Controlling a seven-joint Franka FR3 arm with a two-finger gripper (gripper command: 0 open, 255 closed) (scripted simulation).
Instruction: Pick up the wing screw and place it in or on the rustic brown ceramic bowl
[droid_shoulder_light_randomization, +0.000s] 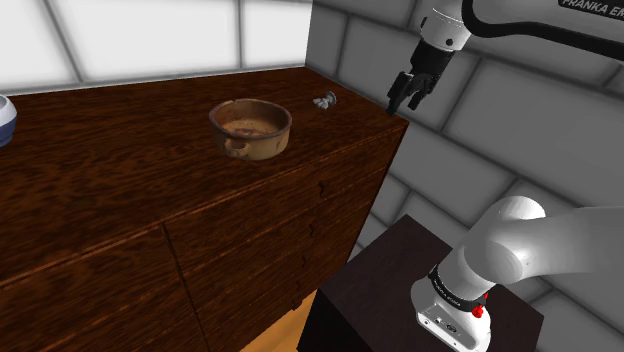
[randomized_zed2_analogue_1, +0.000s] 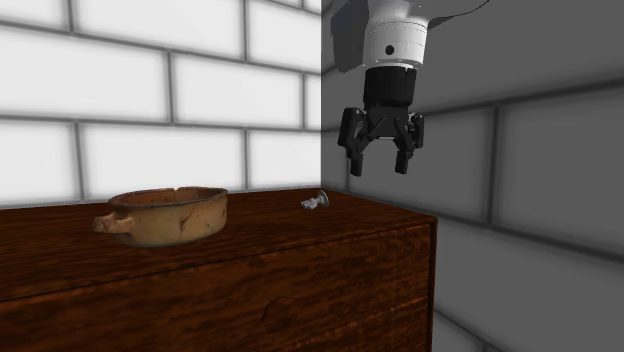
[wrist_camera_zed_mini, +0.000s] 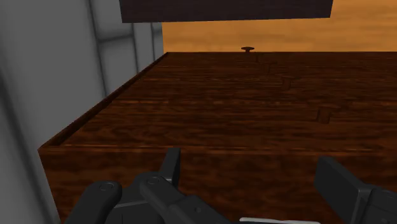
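The small silvery metal wing screw (droid_shoulder_light_randomization: 325, 101) (randomized_zed2_analogue_1: 314, 203) lies on the top of the dark brown wooden dresser (droid_shoulder_light_randomization: 120, 190) (randomized_zed2_analogue_1: 300, 260), near its back corner by the grey wall. It sits apart from the rustic brown ceramic bowl with a side handle (droid_shoulder_light_randomization: 262, 145) (randomized_zed2_analogue_1: 170, 225). The all-black two-finger gripper (droid_shoulder_light_randomization: 405, 103) (randomized_zed2_analogue_1: 379, 165) (wrist_camera_zed_mini: 254, 175) hangs in the air above the dresser's end, its fingers spread apart and holding nothing.

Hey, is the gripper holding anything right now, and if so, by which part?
Nothing. The gripper hangs open in the air, and the wing screw lies apart from it on the dresser top.
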